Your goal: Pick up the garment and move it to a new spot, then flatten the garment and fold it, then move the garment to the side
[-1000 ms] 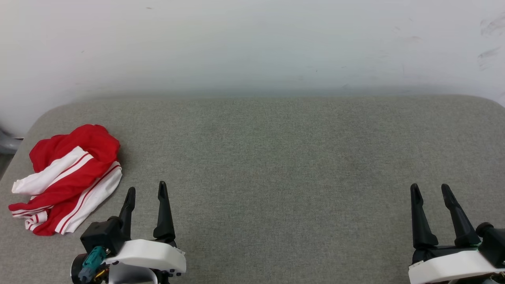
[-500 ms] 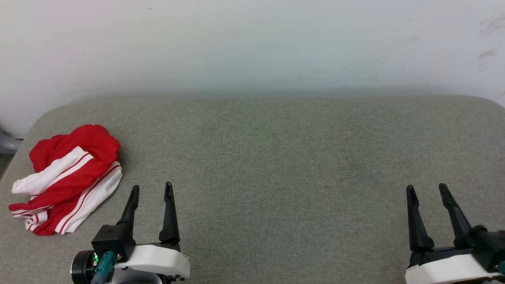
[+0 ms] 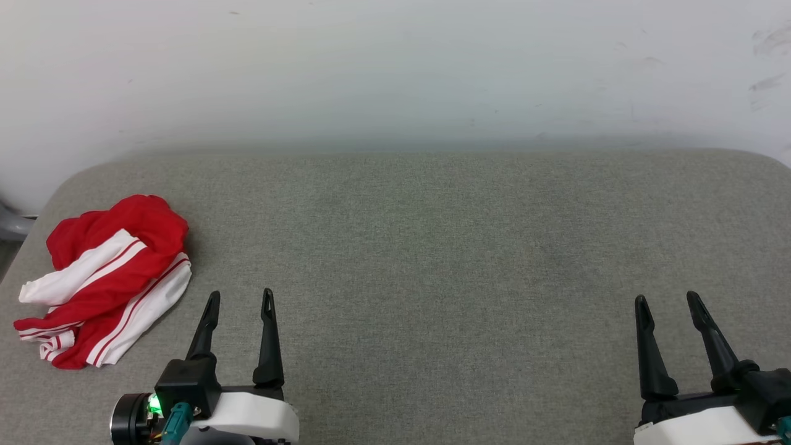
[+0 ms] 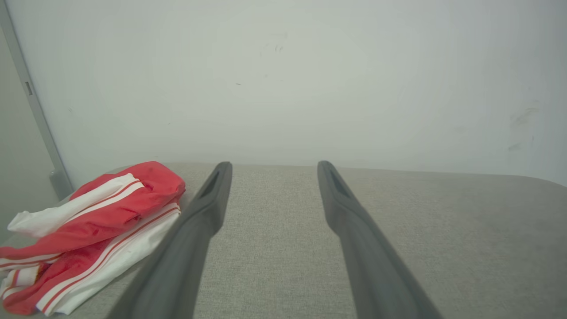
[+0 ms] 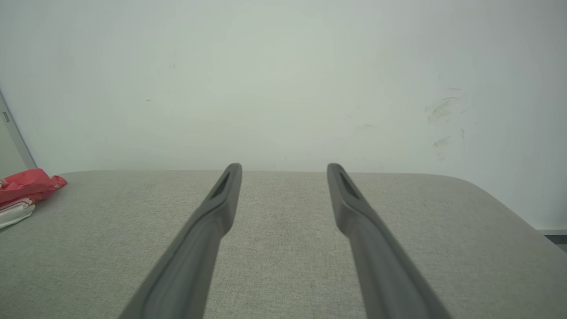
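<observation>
A grey padded bench [image 3: 432, 235] runs along a pale wall [image 3: 395, 62]. Near its left edge the garment [image 3: 105, 278] lies bunched, red over white. My left claw [image 3: 240, 294] stands wide and empty just right of it, and my right claw [image 3: 665, 298] stands wide and empty by the right edge. I should reach left, pinch a raised fold and lift clear. The crumple hides collar, hem and any lettering.

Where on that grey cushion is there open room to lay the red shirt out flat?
The broad middle of the grey cushion, between the left gripper and the right gripper and back to the wall, is bare. Only the left end is taken, where the crumpled garment lies.
</observation>
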You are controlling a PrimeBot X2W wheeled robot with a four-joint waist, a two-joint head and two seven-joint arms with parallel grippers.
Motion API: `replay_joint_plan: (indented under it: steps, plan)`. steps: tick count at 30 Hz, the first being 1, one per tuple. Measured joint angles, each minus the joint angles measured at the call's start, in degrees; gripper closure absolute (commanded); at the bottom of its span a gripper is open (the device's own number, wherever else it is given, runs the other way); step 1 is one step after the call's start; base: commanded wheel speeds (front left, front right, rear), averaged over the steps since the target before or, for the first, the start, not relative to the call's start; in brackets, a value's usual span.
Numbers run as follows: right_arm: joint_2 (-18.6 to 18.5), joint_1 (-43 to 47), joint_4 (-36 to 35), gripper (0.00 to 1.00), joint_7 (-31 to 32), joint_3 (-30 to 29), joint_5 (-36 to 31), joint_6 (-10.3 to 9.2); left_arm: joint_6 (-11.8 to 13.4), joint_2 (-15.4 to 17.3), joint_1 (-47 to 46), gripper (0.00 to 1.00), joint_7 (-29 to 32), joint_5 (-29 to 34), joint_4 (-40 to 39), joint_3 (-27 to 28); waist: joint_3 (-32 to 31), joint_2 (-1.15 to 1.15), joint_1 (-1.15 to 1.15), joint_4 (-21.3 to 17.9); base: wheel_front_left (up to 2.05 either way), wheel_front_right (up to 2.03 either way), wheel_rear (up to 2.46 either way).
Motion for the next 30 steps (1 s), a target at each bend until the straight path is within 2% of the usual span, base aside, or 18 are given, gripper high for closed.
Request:
replay_joint_plan:
  steps: [9,16,30]
  plan:
    - [0.00,0.58,-0.15,0.00,-0.89,0.59,-0.49,0.00,-0.99,-0.23,0.41,0.00,-0.80,2.05,0.54,0.43,0.15,0.00,0.00,0.01,0.00,0.00,0.00]
    - [0.00,0.64,0.37,0.00,-0.94,0.69,1.99,0.00,-1.76,-0.27,0.46,0.00,-0.85,0.70,1.18,1.18,0.09,0.00,0.00,0.04,0.00,0.00,0.00]
    - [0.00,0.71,0.86,0.00,-0.96,0.89,2.45,0.00,-1.81,-0.30,0.53,0.00,-0.85,-0.44,2.01,0.86,0.22,0.00,0.00,0.23,0.00,0.00,0.00]
